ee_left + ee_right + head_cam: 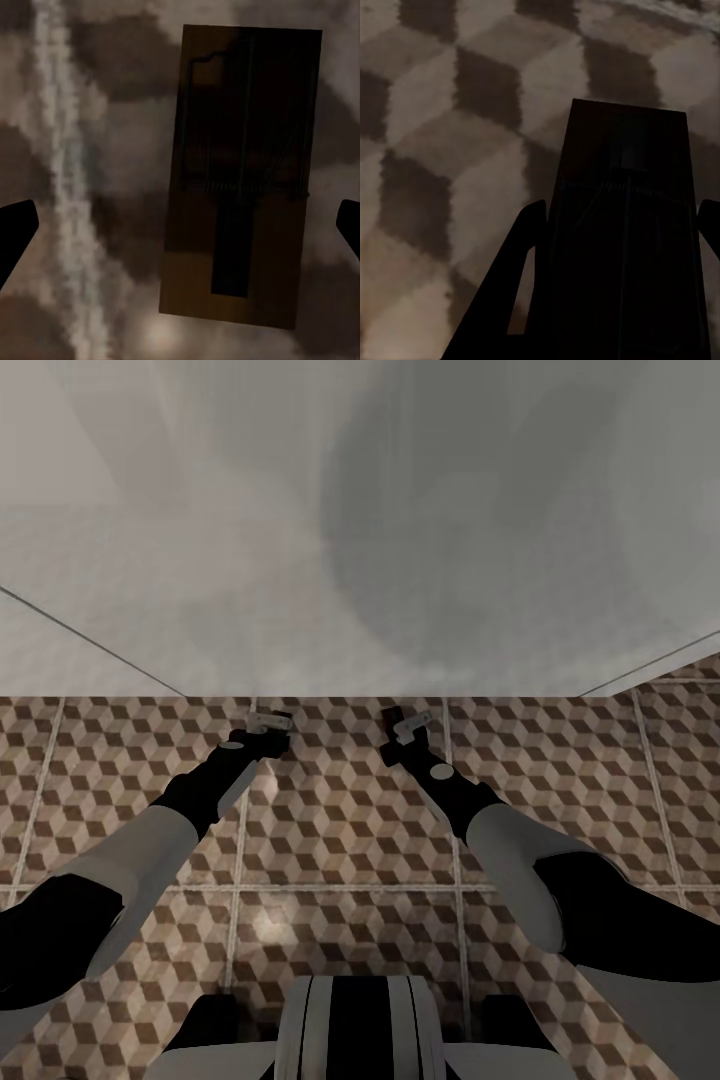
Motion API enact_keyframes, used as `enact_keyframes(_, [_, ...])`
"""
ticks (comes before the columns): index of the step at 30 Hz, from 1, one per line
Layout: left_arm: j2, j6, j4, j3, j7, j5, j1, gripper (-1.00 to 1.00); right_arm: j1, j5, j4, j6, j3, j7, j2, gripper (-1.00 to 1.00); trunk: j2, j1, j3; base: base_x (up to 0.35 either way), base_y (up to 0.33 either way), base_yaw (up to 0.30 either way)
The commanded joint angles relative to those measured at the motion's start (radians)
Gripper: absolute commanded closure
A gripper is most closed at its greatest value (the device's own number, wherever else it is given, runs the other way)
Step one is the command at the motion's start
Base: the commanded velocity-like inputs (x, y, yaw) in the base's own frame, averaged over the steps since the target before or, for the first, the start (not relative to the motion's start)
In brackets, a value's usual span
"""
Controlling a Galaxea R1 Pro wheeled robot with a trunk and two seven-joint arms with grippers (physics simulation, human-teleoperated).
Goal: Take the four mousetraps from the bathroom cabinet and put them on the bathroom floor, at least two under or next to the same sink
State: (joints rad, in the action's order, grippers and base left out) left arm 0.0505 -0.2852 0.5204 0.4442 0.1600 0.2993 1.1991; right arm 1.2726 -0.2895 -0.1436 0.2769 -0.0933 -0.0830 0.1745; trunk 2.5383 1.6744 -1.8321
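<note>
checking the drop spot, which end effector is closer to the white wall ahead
Roughly even, left if either. The left end effector and right end effector both reach low over the cube-patterned floor, their tips just short of the white wall base.

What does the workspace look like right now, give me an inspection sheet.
Surface: floor of cube-pattern tiles, with grout lines.
Job's things: one trap lies flat on the floor, between the left fingers but apart from both. The second trap sits between the right fingers, above the tiles; whether it touches the floor cannot be told.
Clutter: nothing seen.
Grippers: left gripper open, low over the floor. Right gripper appears shut on the second trap.
Cables: nothing seen.
Surroundings: a white fixture rises just beyond both grippers; which fixture it is cannot be told.
</note>
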Motion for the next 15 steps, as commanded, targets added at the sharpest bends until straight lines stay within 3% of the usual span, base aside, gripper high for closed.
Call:
enact_keyframes(1, [0.002,-0.005,0.003,0.008,0.009,0.011,0.0,-1.0,0.001,0.003,0.001,0.002,-0.005,0.0,0.0,1.0,0.0,0.0,0.0,0.0,0.0,0.0])
enact_keyframes(15, [0.002,-0.005,0.001,0.008,0.009,0.011,0.0,-1.0,0.001,0.003,0.001,0.002,-0.005,0.0,0.0,1.0,0.0,0.0,0.0,0.0,0.0,0.0])
